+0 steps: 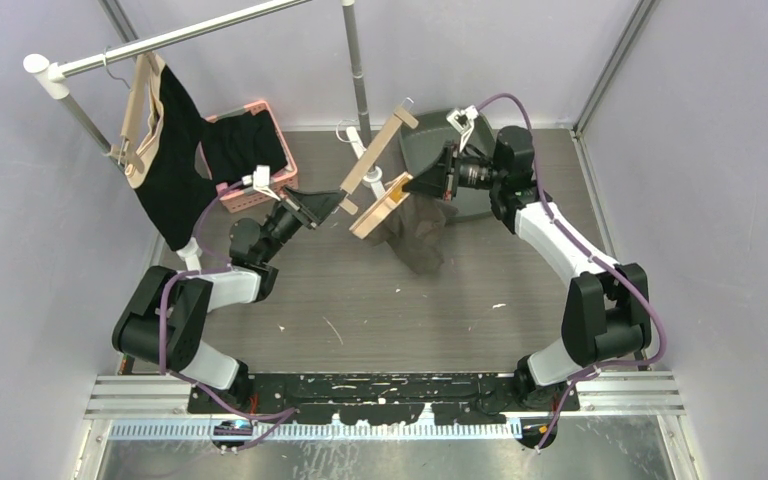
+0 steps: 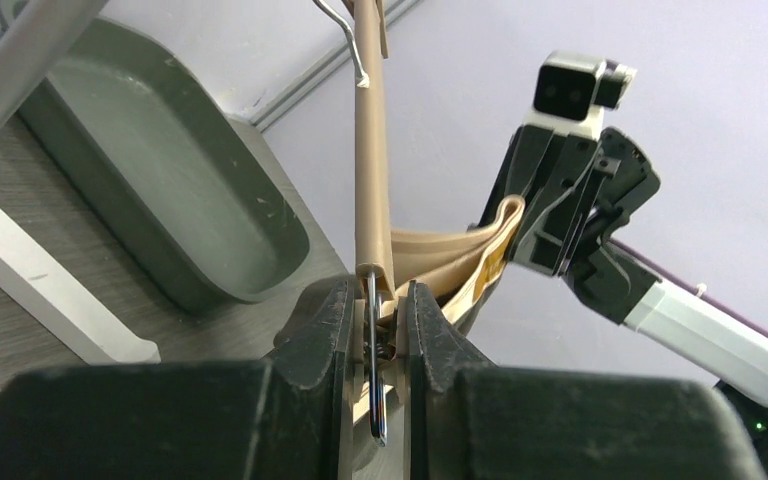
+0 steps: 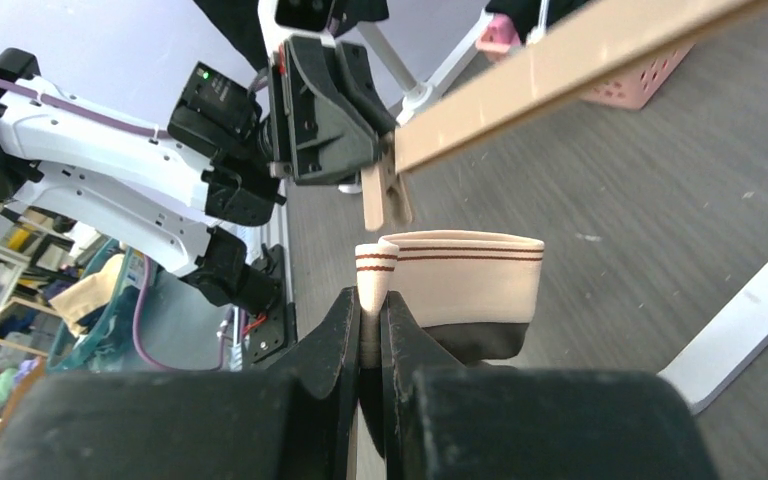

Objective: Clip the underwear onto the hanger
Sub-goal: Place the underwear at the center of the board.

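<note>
A wooden hanger (image 1: pixel 380 150) is held tilted in the air above the table. My left gripper (image 1: pixel 335 205) is shut on the clip at its lower end; the left wrist view shows the jaws squeezing the clip (image 2: pixel 378 330), with the bar (image 2: pixel 370 150) rising from it. The underwear (image 1: pixel 415 235), dark with a tan striped waistband (image 3: pixel 460 275), hangs from my right gripper (image 1: pixel 418 185). My right gripper (image 3: pixel 370 315) is shut on a fold of the waistband to the right of the clip (image 3: pixel 385 195). The waistband (image 2: pixel 450 260) lies right beside the clip.
A grey tray (image 1: pixel 440 150) sits behind the right gripper. A pink basket (image 1: pixel 255 185) holding dark clothes stands at the back left. A rack rail (image 1: pixel 160 40) carries hung garments (image 1: pixel 165 160), and its post (image 1: pixel 355 60) stands on a white foot (image 2: pixel 40 270).
</note>
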Controlling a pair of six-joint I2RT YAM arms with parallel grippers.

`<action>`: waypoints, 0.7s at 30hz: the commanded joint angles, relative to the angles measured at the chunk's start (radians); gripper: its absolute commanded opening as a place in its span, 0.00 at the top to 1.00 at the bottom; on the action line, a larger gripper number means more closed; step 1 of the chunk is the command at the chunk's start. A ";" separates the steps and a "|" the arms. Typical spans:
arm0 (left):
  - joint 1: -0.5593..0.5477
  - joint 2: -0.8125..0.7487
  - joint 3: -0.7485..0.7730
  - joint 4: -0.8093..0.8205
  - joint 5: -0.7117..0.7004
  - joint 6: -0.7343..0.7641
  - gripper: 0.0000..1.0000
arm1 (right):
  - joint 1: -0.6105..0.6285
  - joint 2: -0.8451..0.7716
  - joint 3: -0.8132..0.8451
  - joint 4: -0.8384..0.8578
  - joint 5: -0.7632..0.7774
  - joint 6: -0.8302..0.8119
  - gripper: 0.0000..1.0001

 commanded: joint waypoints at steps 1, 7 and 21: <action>0.009 -0.020 0.017 0.084 -0.057 -0.013 1.00 | 0.028 -0.034 -0.051 0.036 -0.029 0.023 0.99; 0.024 -0.081 0.004 0.024 -0.093 0.003 1.00 | 0.091 -0.011 -0.120 -0.061 -0.059 -0.038 0.99; 0.027 -0.242 -0.031 -0.162 -0.116 0.067 1.00 | 0.122 0.034 -0.131 -0.378 0.403 -0.112 0.97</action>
